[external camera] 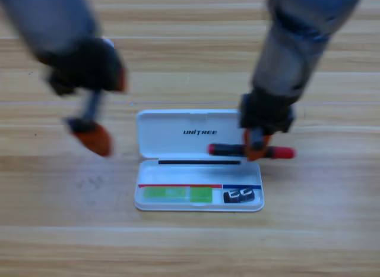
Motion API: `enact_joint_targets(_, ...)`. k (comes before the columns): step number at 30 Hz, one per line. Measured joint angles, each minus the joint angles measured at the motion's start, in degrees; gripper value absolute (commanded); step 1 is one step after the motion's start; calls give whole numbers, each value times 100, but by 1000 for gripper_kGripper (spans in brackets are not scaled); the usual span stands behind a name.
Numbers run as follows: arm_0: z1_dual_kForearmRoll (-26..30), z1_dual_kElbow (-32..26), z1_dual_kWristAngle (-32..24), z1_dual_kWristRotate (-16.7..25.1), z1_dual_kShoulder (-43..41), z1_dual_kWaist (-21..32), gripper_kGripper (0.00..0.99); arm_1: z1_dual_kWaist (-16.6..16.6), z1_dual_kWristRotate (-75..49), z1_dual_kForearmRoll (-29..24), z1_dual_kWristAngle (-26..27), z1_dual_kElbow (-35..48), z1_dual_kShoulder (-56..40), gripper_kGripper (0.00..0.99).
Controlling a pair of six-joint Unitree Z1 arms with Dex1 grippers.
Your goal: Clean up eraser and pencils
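1. Seen from above, on the wooden surface: white case lying open, lid folded back toward the top edge, tray toward the bottom edge.
2. Inside the tray, left part: green bar lying flat, lengthwise along the tray.
3. Inside the tray, right compartment: eraser, dark with white markings, just beside the green bar's end but apart from it.
4. Over the right part of the lid, at the case's right edge: right gripper, pointing down, pinching the red stick near its middle.
5. Red stick held level, crosswise; left end over the lid near the hinge, right end past the case's right edge, above the bare surface.
6. Left of the case, well apart from it: left gripper, blurred, hanging over the bare surface, holding nothing visible; cannot tell whether spread or pressed together.
7. Upper corners: both grey arms coming in, left arm from the top left, right arm from the top right.
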Motion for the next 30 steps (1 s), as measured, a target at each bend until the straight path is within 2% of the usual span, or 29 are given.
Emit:
enact_joint_targets(3,-1,303,52,86,-482,189,989,146,77,1,0,-418,362,0)
enact_joint_targets(9,-268,1007,54,180,-570,514,990,280,97,4,-11,-926,860,0)
enact_joint_targets(17,-457,1252,54,181,-570,550,990,290,115,4,-38,-1086,1100,0)
enact_joint_targets(18,-460,1256,54,181,-570,550,990,290,122,4,-38,-1086,1125,41)
enact_joint_targets(19,-461,1258,54,181,-570,550,990,290,123,4,-38,-1086,1136,144)
enact_joint_targets(20,-464,1263,54,181,-570,550,990,290,123,4,-38,-1086,1142,278)
enact_joint_targets(23,-484,1325,54,181,-570,550,990,295,124,5,-39,-1088,1142,785)
enact_joint_targets(24,-484,1350,54,181,-570,550,990,296,132,6,-39,-1088,1142,834)
enact_joint_targets(30,-494,1356,54,180,-570,552,973,305,212,6,-38,-1060,1125,890)
